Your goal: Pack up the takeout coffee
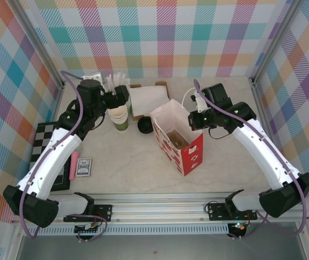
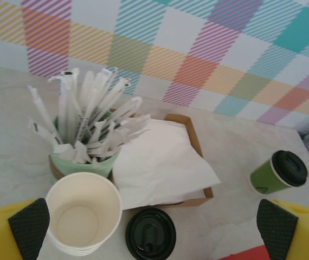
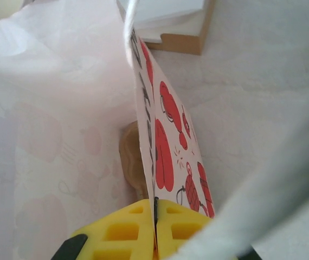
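The takeout coffee (image 2: pixel 279 173), a small green cup with a black lid, stands upright on the table right of the napkin box. My left gripper (image 2: pixel 153 230) is open, with its black pads (image 2: pixel 30 227) wide apart above a loose black lid (image 2: pixel 150 234) and a stack of lidless cream cups (image 2: pixel 83 218). In the top view the left gripper (image 1: pixel 123 98) hovers by that stack (image 1: pixel 119 116). My right gripper (image 3: pixel 155 216) is shut on the top edge of the red-and-white paper bag (image 3: pixel 168 141). The bag (image 1: pixel 176 142) stands open mid-table, and the right gripper (image 1: pixel 196 117) holds its right rim.
A green cup of wrapped straws (image 2: pixel 84 135) and a cardboard box of napkins (image 2: pixel 195 141) stand behind the lid. A brown item (image 3: pixel 130 157) lies inside the bag. A checkerboard (image 1: pixel 43 143), a pink object (image 1: pixel 73 162) and a card deck (image 1: pixel 83 168) lie at the left.
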Motion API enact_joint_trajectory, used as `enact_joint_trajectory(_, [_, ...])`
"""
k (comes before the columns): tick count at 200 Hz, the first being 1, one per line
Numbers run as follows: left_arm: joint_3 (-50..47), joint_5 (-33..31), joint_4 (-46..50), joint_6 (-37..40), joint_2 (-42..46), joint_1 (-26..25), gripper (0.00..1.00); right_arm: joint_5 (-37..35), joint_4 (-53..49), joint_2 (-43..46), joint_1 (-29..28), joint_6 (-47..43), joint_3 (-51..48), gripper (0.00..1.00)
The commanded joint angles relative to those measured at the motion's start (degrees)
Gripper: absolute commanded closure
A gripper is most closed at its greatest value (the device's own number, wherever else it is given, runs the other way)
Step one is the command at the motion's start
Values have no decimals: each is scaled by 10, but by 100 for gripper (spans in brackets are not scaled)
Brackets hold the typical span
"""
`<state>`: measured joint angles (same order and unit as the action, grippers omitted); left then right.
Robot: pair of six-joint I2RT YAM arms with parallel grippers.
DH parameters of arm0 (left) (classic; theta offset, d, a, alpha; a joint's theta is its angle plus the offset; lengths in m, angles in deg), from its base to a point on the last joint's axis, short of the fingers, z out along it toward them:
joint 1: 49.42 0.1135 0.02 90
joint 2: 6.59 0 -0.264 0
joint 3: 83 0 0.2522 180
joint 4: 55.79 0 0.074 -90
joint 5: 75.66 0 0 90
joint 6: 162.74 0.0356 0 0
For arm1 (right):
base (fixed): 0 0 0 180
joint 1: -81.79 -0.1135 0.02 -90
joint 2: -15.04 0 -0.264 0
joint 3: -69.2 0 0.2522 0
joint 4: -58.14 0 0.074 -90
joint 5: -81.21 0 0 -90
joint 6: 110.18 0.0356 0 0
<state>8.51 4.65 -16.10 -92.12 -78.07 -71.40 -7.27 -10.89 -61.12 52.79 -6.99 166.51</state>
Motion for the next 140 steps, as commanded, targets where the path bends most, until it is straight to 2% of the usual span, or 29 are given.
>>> enact_joint_trajectory(1, [-2, -43, 9, -20, 14, 2, 0, 1, 21, 8, -8, 100, -19, 100])
enact_joint_trajectory(35, [4, -47, 18, -30, 3, 3, 0, 1, 81, 8, -33, 146, -50, 100])
enact_joint_trajectory(58, [9, -42, 23, -31, -5, 2, 0, -38, 98, -1, -47, 188, -51, 100])
enact_joint_trajectory(102, [12, -12, 18, -30, -12, 3, 0, -66, 131, -19, -75, 262, -51, 100])
enact_joint_trajectory(140, [11, -3, 12, -18, -13, 3, 0, -76, 148, -35, -97, 282, -48, 100])
